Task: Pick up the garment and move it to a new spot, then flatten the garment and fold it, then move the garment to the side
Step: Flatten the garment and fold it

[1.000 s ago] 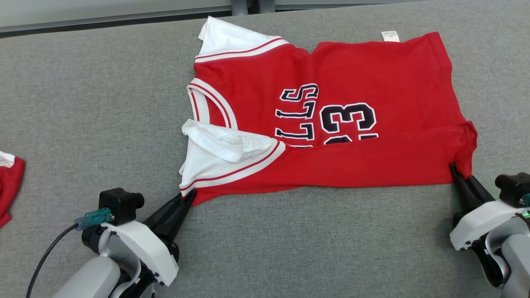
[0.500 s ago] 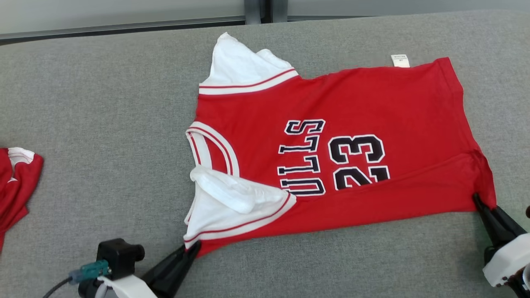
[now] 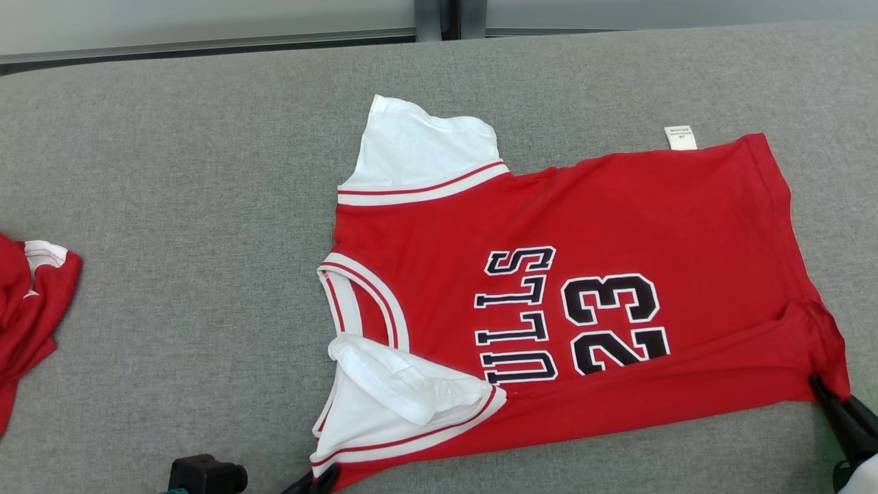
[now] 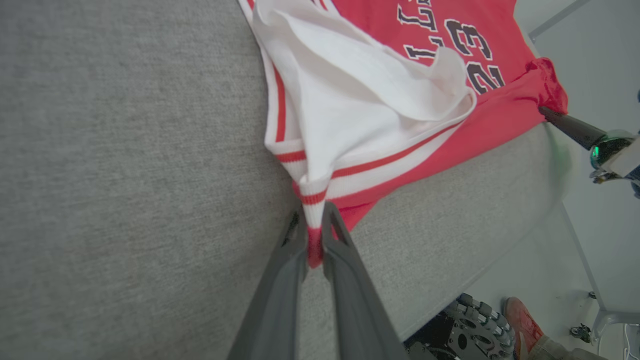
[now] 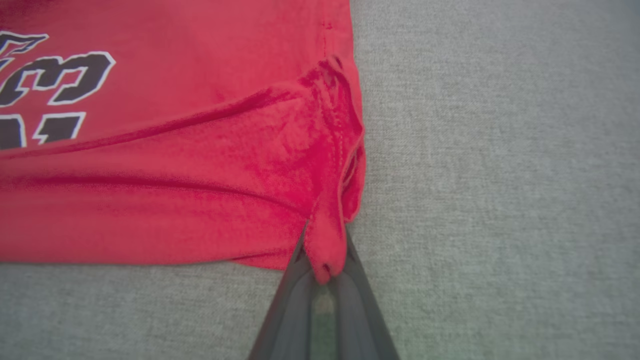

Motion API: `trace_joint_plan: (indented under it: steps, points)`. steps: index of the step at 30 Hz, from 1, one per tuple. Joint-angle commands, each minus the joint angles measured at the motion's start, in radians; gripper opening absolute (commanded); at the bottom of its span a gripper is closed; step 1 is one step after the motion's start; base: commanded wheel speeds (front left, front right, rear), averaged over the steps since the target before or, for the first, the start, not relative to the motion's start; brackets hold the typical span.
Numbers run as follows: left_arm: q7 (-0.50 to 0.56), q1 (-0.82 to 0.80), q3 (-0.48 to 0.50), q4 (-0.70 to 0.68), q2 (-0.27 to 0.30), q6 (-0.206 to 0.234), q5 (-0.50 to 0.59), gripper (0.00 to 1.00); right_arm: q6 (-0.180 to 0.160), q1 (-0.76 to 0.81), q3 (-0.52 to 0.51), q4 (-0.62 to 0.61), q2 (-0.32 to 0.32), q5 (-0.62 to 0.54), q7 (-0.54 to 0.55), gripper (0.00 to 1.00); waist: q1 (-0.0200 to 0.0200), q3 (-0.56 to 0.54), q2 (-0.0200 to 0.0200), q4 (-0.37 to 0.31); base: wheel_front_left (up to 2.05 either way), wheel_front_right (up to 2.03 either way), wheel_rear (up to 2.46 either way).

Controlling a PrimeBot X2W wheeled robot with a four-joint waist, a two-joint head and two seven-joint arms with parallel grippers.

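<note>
Left jaws: pressed together on the striped edge of the near white sleeve (image 4: pixel 350 100); the left gripper (image 4: pixel 314 222) holds that edge low over the table.
Right jaws: pinching a bunched red corner of the hem; the right gripper (image 5: pixel 325 245) grips it at the garment's near right end.
Garment (image 3: pixel 617 226): a red jersey with white sleeves, lying mostly flat on the table, neck towards the robot's left and hem towards its right. The dark lettering and the number 23 face up. The near sleeve is folded back on itself, and a crease runs along the near edge.
Tag (image 3: pixel 680 137): small and white, sticking out past the far edge of the jersey.
Table (image 3: pixel 171 171): covered in grey fabric.
Second red cloth (image 3: pixel 27 302): crumpled at the table's left edge, well apart from the jersey.
</note>
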Motion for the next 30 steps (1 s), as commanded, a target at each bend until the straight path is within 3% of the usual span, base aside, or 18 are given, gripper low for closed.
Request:
trace_joint_plan:
  steps: [1,2,5,10,14,18,22,27,30]
  points:
    - [-0.003,0.002,0.010,0.014,0.008,0.013,-0.002,0.34,-0.004,0.036,-0.002,0.017,0.001,-0.004,0.022,0.45,0.0000,-0.003,0.0000,0.000,0.00,0.00,0.00]
    - [-0.003,0.000,0.011,0.017,0.004,0.020,-0.002,1.00,-0.004,0.040,-0.010,0.009,0.007,-0.006,0.018,1.00,0.0000,-0.006,0.0000,0.000,0.00,0.00,0.00]
    - [0.008,0.003,0.010,0.014,0.000,0.033,-0.009,1.00,-0.003,0.048,-0.049,-0.031,0.015,0.001,-0.006,1.00,0.0000,-0.012,0.0000,-0.002,0.00,0.00,0.00]
    - [0.064,0.003,0.029,-0.025,0.060,0.059,-0.022,1.00,-0.003,0.070,-0.145,-0.076,-0.005,-0.044,-0.033,1.00,0.0000,-0.011,0.0000,-0.008,0.00,0.00,0.00]
    - [0.051,-0.107,0.099,-0.058,0.109,0.073,0.026,1.00,-0.003,0.060,-0.220,-0.133,0.023,-0.123,-0.046,1.00,0.0000,-0.004,0.0000,-0.011,0.00,0.00,0.00]
    - [0.050,-0.297,0.168,-0.059,0.092,0.053,0.043,1.00,-0.003,0.023,-0.260,-0.217,0.071,-0.212,-0.052,1.00,0.0000,0.020,0.0000,-0.015,0.00,0.00,0.00]
    - [0.119,-0.534,0.170,0.035,0.036,-0.007,0.025,1.00,-0.003,-0.020,-0.263,-0.280,0.115,-0.273,-0.052,1.00,0.0000,0.058,0.0000,-0.029,0.00,0.00,0.00]
    - [0.338,-0.844,0.127,0.252,-0.019,-0.130,-0.048,1.00,-0.003,-0.080,-0.238,-0.303,0.143,-0.314,-0.053,1.00,0.0000,0.126,0.0000,-0.070,0.00,0.00,0.00]
    - [0.459,-1.003,0.095,0.398,-0.046,-0.167,-0.056,1.00,-0.003,-0.115,-0.218,-0.305,0.161,-0.328,-0.053,1.00,0.0000,0.165,0.0000,-0.102,0.00,0.00,0.00]
